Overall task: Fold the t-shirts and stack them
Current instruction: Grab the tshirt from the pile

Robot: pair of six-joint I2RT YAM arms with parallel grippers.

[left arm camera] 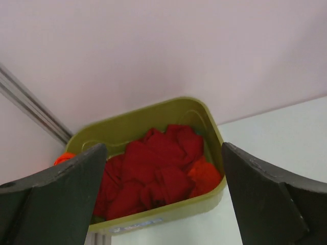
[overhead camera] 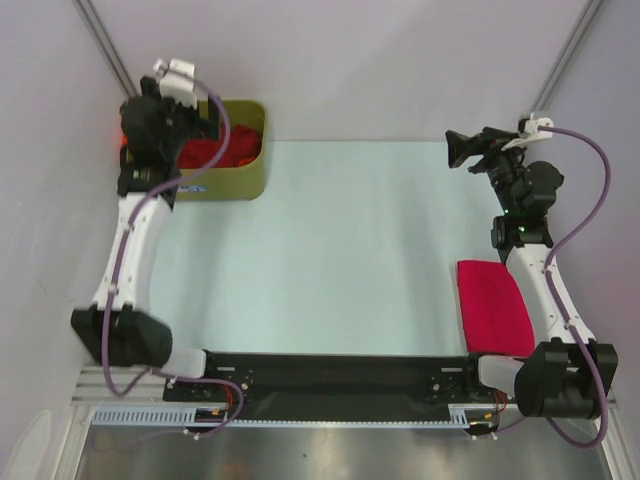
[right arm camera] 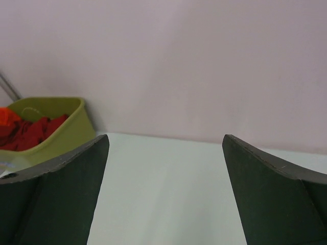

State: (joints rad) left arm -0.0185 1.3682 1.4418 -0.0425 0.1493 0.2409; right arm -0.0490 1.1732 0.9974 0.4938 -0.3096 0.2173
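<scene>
A dark red t-shirt (left arm camera: pixel 153 168) lies crumpled in the olive-green tub (left arm camera: pixel 168 212), with a vivid orange t-shirt (left arm camera: pixel 207 176) bunched at its right side. My left gripper (left arm camera: pixel 163 148) hangs open just before the tub's near side, holding nothing; the top view shows this left gripper (overhead camera: pixel 205 125) at the tub (overhead camera: pixel 245 185) in the far left corner. A magenta-pink t-shirt (overhead camera: pixel 493 305) lies folded flat at the near right, beside the right arm. My right gripper (overhead camera: pixel 458 150) is raised at the far right, open and empty, pointing left across the table.
The pale green table (overhead camera: pixel 330 250) runs from the tub to the right arm. A pale wall stands close behind it. In the right wrist view the tub (right arm camera: pixel 61 135) sits at far left with red cloth (right arm camera: pixel 30 133) inside. Metal frame posts (overhead camera: pixel 105 50) rise at the back corners.
</scene>
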